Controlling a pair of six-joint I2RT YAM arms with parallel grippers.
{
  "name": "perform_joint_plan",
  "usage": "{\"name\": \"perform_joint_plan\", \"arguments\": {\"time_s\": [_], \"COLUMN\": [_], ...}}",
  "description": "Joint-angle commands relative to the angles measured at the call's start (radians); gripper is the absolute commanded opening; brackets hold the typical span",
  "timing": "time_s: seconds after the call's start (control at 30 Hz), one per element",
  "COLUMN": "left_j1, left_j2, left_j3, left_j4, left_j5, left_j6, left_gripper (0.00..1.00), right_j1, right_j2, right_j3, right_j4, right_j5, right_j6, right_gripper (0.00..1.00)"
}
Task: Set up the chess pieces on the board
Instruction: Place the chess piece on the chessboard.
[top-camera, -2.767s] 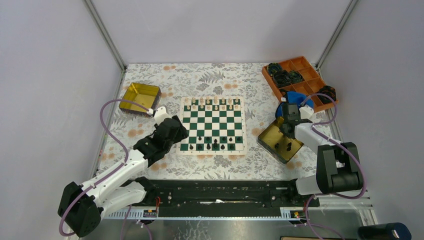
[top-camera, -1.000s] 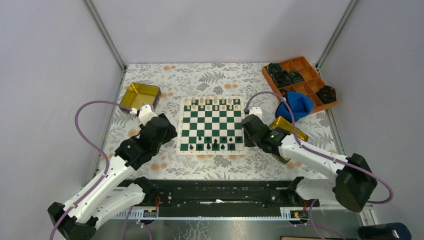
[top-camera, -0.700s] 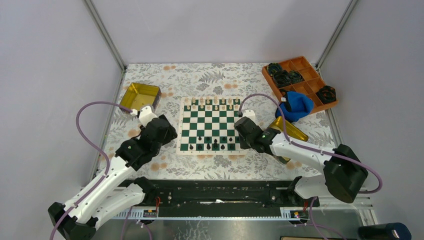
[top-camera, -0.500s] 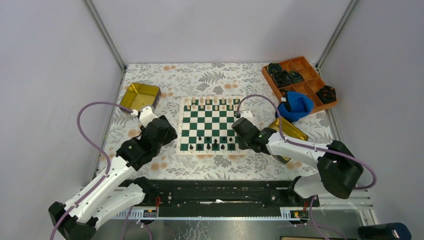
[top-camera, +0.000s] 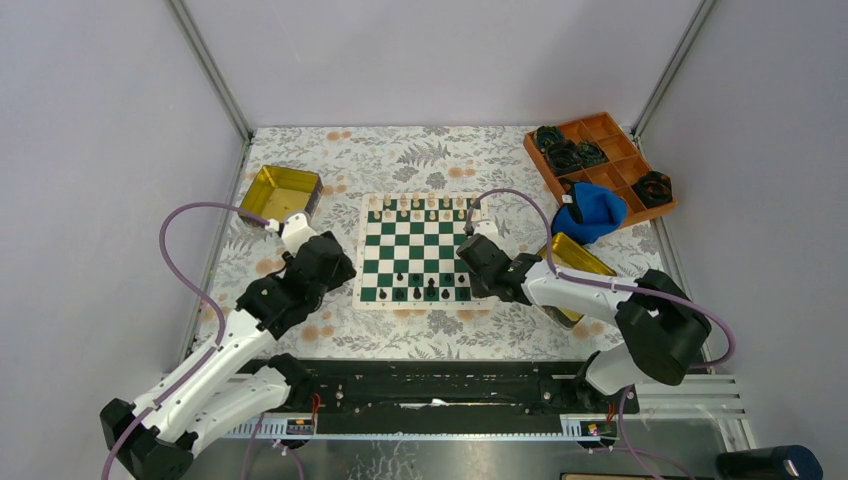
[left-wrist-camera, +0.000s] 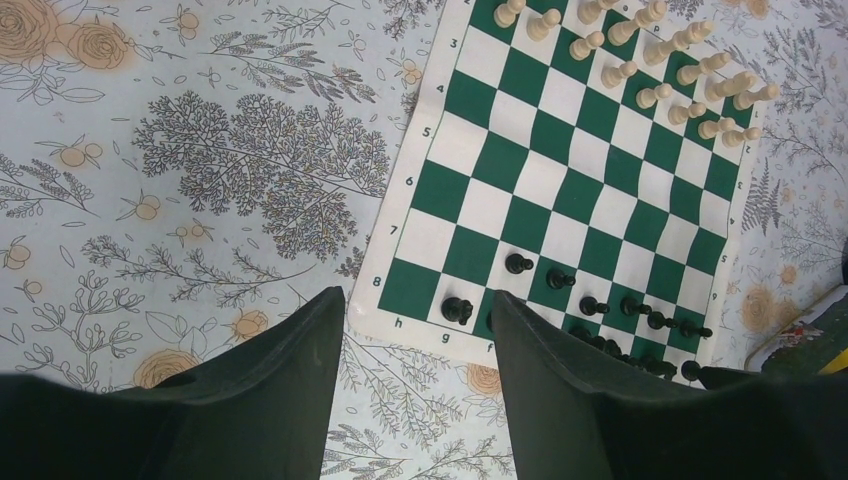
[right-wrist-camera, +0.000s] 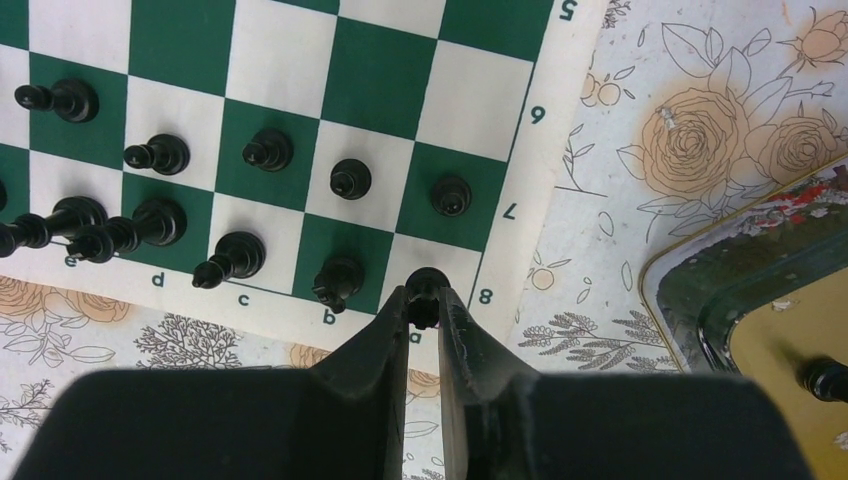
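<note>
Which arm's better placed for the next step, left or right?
Right. The right hand grips a black piece over the board's empty a8 corner; probably only a set-down remains. The left hand is open, empty, beside the board.

The space is closed in by plain pale grey walls (top-camera: 440, 60) at the top, left and right of the frame. A slanted metal post (top-camera: 209, 70) is set at the upper left and a second post (top-camera: 673, 70) at the upper right. The middle is covered by a white cloth (top-camera: 420, 150) printed with grey leaves and orange roses. A black rail (top-camera: 440, 385) is mounted along the lower edge, with a metal strip (top-camera: 450, 455) below it. Everything is lit softly and evenly.
</note>
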Motion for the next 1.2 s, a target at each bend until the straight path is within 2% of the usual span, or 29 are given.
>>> {"name": "perform_joint_plan", "arguments": {"time_s": [0.0,1.17], "left_j1": [0.005,0.005], "left_j2": [0.007,0.005], "left_j3": [-0.006,-0.018], "left_j4": [0.038,0.040], "left_j5": [-0.009,-0.003], "left_j6": [0.017,0.012], "left_gripper": [0.63,0.63], "right_j1": [0.009,0.012], "right_j2": [0.013,0.016], "right_j3": [0.046,0.015], "right_j4": [0.037,0.012], "right_j5": [-0.005,0.006], "right_j6": [-0.012,0.017], "right_gripper": [0.00,0.00]}}
